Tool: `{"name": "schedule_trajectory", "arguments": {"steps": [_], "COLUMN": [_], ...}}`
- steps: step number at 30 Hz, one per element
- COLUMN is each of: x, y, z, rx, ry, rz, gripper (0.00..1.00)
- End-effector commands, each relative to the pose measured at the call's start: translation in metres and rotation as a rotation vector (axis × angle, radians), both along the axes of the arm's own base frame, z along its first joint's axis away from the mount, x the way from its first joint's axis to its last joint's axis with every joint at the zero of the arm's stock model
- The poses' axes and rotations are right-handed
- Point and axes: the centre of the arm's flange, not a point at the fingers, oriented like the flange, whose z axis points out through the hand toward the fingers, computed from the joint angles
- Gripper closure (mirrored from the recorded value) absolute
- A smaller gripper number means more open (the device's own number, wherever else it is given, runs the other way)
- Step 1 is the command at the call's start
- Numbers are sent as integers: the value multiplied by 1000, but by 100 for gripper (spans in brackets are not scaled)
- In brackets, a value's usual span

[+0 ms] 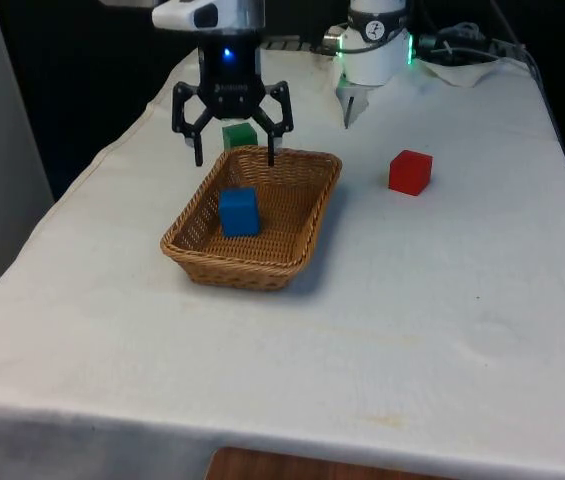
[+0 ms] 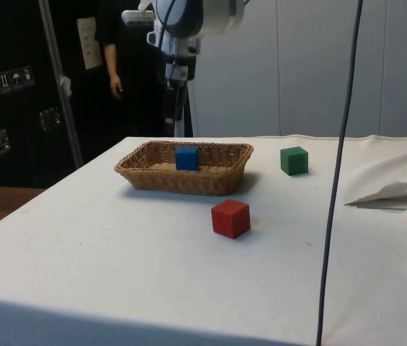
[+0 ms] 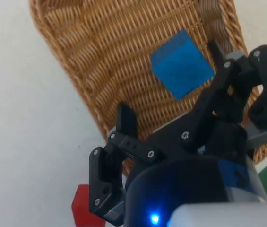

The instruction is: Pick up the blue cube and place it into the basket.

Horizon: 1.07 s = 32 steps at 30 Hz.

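The blue cube lies inside the wicker basket, resting on its woven floor. My gripper hangs above the basket's middle, clear of the cube, open with nothing between its fingers. In the side view the gripper sits well above the basket.
A red cube rests on the cloth at the front view's right of the basket. A green cube stands just behind the basket's far rim. A person stands beyond the table. A cable hangs in the side view.
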Motion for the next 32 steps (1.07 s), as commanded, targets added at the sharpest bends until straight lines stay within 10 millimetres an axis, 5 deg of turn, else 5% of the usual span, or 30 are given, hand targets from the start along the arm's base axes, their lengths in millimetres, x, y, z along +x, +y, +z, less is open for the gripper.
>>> {"name": "schedule_trajectory", "arguments": {"steps": [1,17,32], "x": [-1,-1,3], "y": [-1,1,8], "z": [8,47,57], "rx": [-3,17,22], "ry": [1,7,61], "rz": [0,9,26], "gripper": [0,0,0]}}
